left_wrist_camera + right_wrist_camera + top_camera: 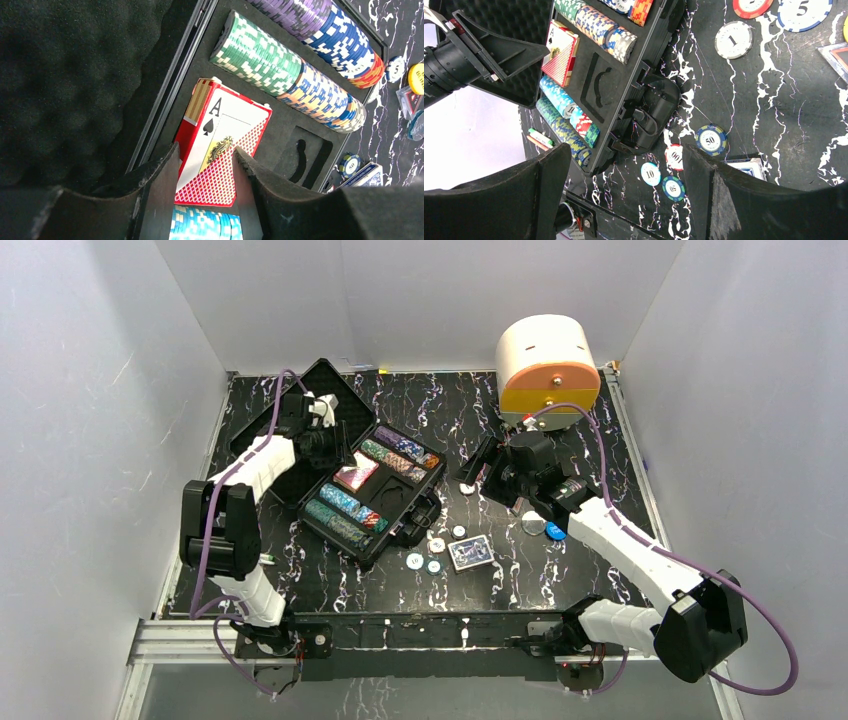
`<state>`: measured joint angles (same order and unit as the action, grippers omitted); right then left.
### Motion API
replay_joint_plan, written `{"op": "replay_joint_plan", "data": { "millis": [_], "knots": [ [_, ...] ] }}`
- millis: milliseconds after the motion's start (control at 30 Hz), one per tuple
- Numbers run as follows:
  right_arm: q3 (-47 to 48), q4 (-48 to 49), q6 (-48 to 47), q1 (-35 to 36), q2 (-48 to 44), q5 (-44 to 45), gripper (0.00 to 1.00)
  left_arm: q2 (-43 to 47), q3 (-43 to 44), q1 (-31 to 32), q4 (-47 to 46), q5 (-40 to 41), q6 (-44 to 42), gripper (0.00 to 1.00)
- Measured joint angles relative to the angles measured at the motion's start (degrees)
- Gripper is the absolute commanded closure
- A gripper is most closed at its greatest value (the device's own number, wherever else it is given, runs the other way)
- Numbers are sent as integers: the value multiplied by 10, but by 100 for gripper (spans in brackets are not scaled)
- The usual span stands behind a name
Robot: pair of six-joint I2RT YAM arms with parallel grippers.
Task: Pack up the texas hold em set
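Black marbled counter (440, 405): I see my left fingers (157, 190) apart over the red deck (220, 145) in the case (624, 85), right fingers (519, 200) spread wide above loose chips (711, 140).

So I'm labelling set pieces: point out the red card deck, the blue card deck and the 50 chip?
red card deck (220, 132), left wrist view, on its ace face
blue card deck (471, 552), top external view, middle of its top
50 chip (711, 140), right wrist view, its centre label
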<state>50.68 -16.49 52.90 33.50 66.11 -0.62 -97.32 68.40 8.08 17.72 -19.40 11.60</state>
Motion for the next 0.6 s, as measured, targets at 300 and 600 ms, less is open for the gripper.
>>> {"op": "replay_joint_plan", "data": {
  "millis": [300,600],
  "knots": [
    [0,0,0,0,0,0,11,0,-14,-5,-19,-11,15,58],
    [0,0,-6,0,0,2,10,9,-14,-1,-14,32,28,55]
  ]
}}
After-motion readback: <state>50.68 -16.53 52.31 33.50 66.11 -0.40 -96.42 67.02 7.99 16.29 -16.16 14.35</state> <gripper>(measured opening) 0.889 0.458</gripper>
